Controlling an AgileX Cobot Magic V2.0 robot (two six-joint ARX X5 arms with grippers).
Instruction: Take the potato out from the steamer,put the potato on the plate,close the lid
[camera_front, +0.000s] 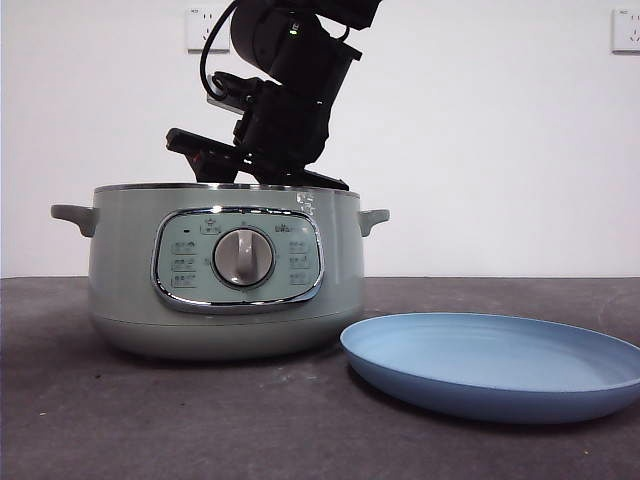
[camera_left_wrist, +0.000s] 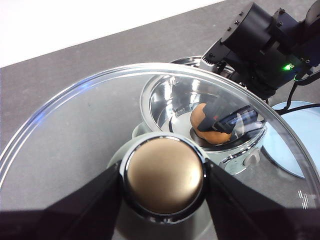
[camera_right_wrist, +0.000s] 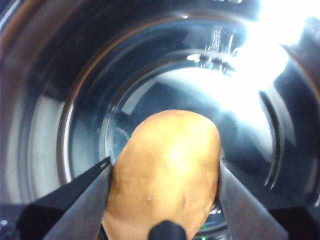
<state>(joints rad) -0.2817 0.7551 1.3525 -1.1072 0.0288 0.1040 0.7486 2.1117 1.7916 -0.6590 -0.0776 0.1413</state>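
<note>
The right gripper (camera_right_wrist: 162, 175) is down inside the steamer (camera_front: 120, 270), its two black fingers (camera_right_wrist: 80, 200) clamped on either side of the potato (camera_right_wrist: 167, 165); the orange-brown tuber fills the lower middle of the right wrist view, with the shiny steel bowl of the pot curving round behind it; in the left wrist view the same potato (camera_left_wrist: 207, 125) shows at centre right, low in the bowl, with the dark arm reaching in from the upper right of the frame; in the front view that arm comes down from the top centre and dips behind the pot's rim. The left gripper (camera_left_wrist: 162, 175) holds the lid (camera_left_wrist: 75, 130) off the pot, its fingers (camera_left_wrist: 90, 200) pressed against both sides of the rounded knob (camera_left_wrist: 162, 175) at the lower middle of its frame; the glass dome spreads out around the knob. The sage-green steamer stands at the left of the front view on the dark desk (camera_front: 100, 420); the blue plate (camera_front: 500, 370) lies just beside it at lower right, empty.
</note>
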